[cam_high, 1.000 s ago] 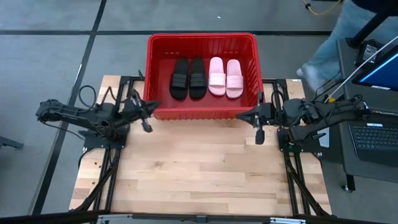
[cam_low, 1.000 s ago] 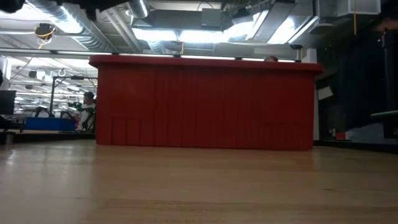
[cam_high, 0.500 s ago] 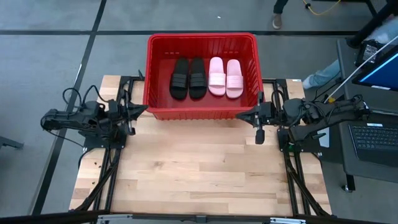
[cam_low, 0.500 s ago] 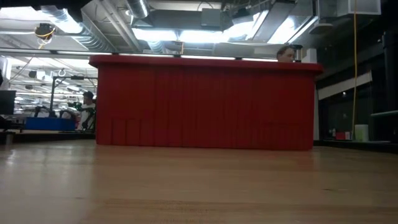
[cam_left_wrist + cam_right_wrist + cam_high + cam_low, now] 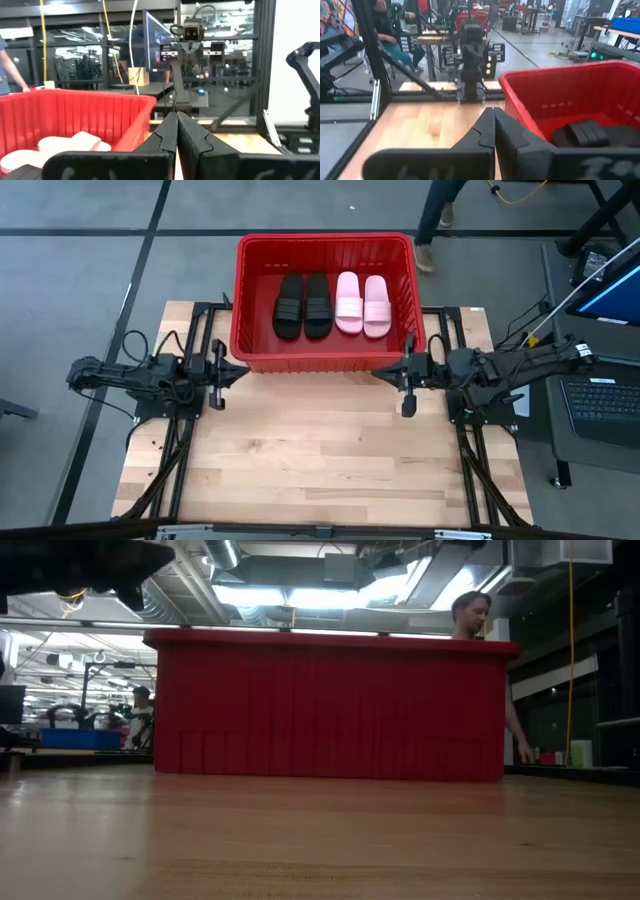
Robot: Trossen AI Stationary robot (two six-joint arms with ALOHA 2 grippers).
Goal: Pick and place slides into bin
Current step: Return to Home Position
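Lying side by side on the floor of the bin (image 5: 325, 242), all four slides (image 5: 317, 305) are resting flat with their straps up. The two black slides (image 5: 289, 307) are sitting on the left arm's side. The two pink slides (image 5: 376, 307) are sitting on the right arm's side. Each one is lying just beside the next. No slide is lying on the table (image 5: 320, 460).

The left gripper (image 5: 176, 120) is hanging over the table, just outside the bin's near left corner. Its fingers are pressing together and holding nothing. The right gripper (image 5: 493, 115) is hanging just outside the near right corner, and its fingers are also pressing together and holding nothing. Both are pointing at each other along the bin's front wall.

I am thinking the job is looking done, with only the arms' trip to their resting spots left.

The slides are looking light and a bit squishy, so a hard squeeze is probably bending them. The wide strap is looking like the best place to grab, since fingers can close around it. The flat sole is likely slipping more.
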